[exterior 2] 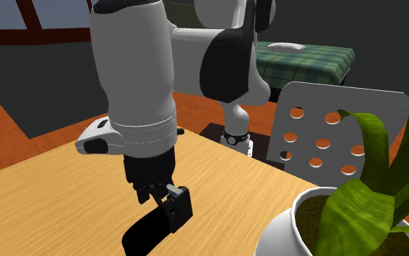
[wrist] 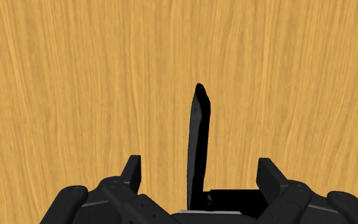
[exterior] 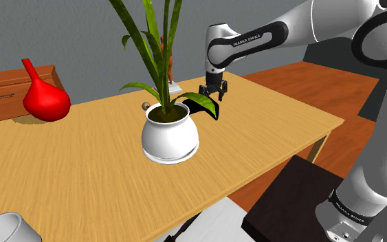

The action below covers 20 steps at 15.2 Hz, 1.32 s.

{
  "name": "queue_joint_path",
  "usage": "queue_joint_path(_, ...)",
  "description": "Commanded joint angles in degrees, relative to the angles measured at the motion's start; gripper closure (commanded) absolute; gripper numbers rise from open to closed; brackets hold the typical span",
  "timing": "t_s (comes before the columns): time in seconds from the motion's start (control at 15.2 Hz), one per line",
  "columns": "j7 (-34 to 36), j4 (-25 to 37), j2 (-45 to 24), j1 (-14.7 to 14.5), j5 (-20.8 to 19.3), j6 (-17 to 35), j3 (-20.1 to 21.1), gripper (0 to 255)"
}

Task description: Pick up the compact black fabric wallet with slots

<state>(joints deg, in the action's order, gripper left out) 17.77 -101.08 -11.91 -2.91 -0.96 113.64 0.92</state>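
Black and thin, the wallet point(wrist: 198, 140) stands edge-on between the parted fingers of my pincer point(wrist: 199, 167). It is over the wooden table point(wrist: 75, 76), near the white plant pot point(exterior: 170, 134), toward the shoulder view's right.

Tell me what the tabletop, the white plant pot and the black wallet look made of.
Tabletop: light wood, streaky grain, low sheen.
White plant pot: likely glazed ceramic, glossy with bright highlights.
Black wallet: thin, flat matte black; no weave shows, so fabric or leather stays open.
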Motion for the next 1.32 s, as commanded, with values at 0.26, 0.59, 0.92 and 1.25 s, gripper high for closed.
queue_joint_path(0.26,0.0,-1.3,-0.5,0.0,0.0,1.8,0.0,255)
queue_joint_path(0.59,0.0,-1.3,-0.5,0.0,0.0,1.8,0.0,255)
queue_joint_path(0.92,0.0,-0.2,-0.1,0.0,0.0,0.3,0.0,255)
queue_joint_path(1.25,-0.1,2.7,0.6,0.0,0.0,-3.3,0.0,255)
